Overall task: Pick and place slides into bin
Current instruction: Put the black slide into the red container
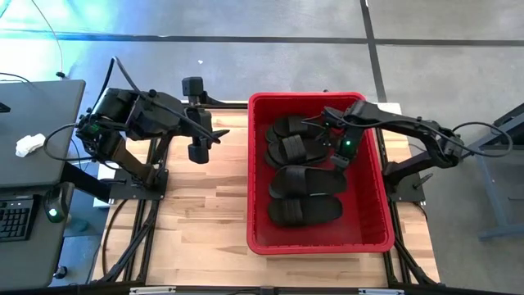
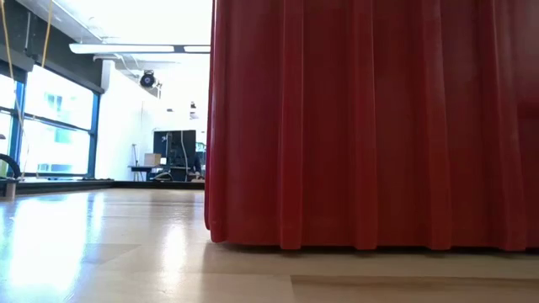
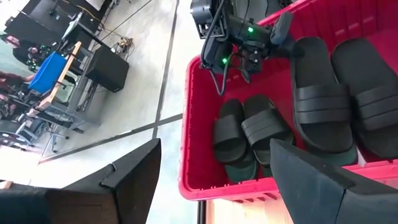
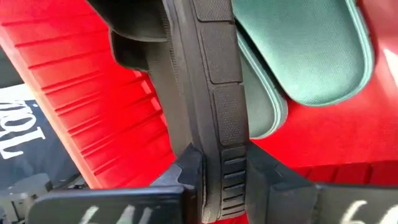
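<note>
The red bin stands on the right half of the wooden table; its wall fills the right part of the low view. Several black slides lie in it in pairs, and two green ones lie at its far end. My right gripper reaches into the bin from the right, slanting down, shut on a black slide. My left gripper hangs above the table left of the bin, open, with nothing between its fingers. My right gripper pinches the black slide's sole at one end between its two fingers, one finger on each side of the thin edge. The slide runs away from the fingers along their line, turned on edge over the green slides. Whether its far end rests on anything, I cannot tell.
Bare wood lies left of and in front of the bin. A grey desk with a keyboard and a white wad stands off the table's left. The bin's ribbed wall stands close beside the held slide.
</note>
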`<state>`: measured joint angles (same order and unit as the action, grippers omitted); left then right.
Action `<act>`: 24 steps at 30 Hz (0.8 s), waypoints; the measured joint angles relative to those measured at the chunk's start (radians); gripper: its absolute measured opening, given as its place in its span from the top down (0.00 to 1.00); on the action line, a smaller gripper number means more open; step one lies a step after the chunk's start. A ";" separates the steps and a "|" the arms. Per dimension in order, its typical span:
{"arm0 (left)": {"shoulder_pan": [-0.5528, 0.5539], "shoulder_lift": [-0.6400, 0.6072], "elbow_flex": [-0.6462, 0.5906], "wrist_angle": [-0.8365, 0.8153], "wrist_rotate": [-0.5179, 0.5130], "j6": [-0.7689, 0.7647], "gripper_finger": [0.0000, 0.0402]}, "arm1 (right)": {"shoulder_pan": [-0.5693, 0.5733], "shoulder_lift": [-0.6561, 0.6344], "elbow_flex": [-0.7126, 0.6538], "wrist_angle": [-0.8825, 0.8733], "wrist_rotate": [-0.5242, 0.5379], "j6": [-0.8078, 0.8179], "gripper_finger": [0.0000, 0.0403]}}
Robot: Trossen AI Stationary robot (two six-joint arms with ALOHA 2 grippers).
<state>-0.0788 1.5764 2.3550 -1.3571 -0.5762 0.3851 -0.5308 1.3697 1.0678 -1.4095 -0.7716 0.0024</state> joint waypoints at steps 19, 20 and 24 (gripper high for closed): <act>0.000 0.046 0.000 0.000 0.007 -0.004 0.30 | 0.016 0.123 -0.011 0.041 0.004 -0.011 0.88; 0.000 0.046 0.000 0.001 0.007 -0.005 0.30 | 0.016 0.124 -0.011 0.052 0.004 -0.010 0.88; 0.000 0.046 0.000 0.000 0.007 -0.005 0.30 | 0.016 0.124 -0.011 0.081 0.008 -0.002 0.87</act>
<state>-0.0788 1.6226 2.3550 -1.3567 -0.5690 0.3798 -0.5144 1.4937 1.0569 -1.3289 -0.7635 0.0001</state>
